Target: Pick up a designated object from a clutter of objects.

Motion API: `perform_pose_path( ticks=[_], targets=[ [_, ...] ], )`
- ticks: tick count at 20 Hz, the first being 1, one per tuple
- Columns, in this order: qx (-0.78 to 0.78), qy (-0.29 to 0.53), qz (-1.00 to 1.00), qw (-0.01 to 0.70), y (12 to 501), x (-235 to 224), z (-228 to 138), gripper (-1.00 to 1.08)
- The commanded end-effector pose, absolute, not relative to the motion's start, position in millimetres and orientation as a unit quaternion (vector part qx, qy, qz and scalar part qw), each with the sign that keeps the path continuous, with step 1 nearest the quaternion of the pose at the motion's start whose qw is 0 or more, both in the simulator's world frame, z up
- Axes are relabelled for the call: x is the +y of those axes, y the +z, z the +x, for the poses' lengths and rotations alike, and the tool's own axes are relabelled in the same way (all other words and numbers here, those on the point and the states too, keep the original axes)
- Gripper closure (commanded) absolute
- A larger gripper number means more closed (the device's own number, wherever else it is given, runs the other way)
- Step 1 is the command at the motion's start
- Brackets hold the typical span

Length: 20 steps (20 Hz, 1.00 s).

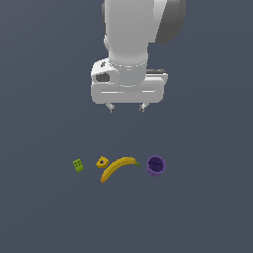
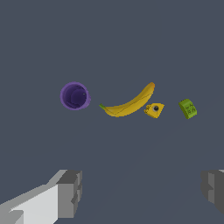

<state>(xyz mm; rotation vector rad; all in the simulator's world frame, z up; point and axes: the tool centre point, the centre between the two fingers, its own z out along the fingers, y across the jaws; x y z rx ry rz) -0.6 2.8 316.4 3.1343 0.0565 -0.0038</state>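
1. The gripper (image 1: 127, 106) hangs high above a plain grey bench (image 1: 207, 212), its jaws spread wide apart and holding nothing. No edge or corner of the bench shows in either view.

2. The purple cup (image 1: 155, 166) stands upright, mouth up, at the exterior view's right end of a short row. Beside it, close but seemingly not touching, lies the banana (image 1: 117, 167), then a small yellow angular piece (image 1: 102, 161), then the green studded block (image 1: 78, 165).

3. Risk: in the exterior view the jaws sit over the banana rather than the cup. A straight descent would probably close on the wrong object.

4. Risk: the banana's stem tip (image 2: 102, 106) points at the cup with only a narrow gap. A fingertip coming down on that side could nudge the banana or tip the cup.

5. Risk: the cup is round and hollow. An off-centre squeeze could let it slip or roll out sideways.

6. Risk: closing too high may catch only the rim, giving a weak hold.
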Motion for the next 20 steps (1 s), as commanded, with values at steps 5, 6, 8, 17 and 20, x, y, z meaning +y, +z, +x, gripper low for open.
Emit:
perform_pose_path(
  ticks=[5,6,8,17,20],
  targets=[
    [0.015,-0.012,1.000,0.002,310,-1,-4,-0.20],
    [0.014,-0.015,1.000,0.002,307,-2,-5,-0.20],
    [0.013,-0.019,1.000,0.001,305,-3,-6,-0.20],
    [-0.012,-0.026,1.000,-0.009,300,0,0,-0.20],
    [-0.035,-0.035,0.999,-0.019,294,4,6,-0.20]
  ],
)
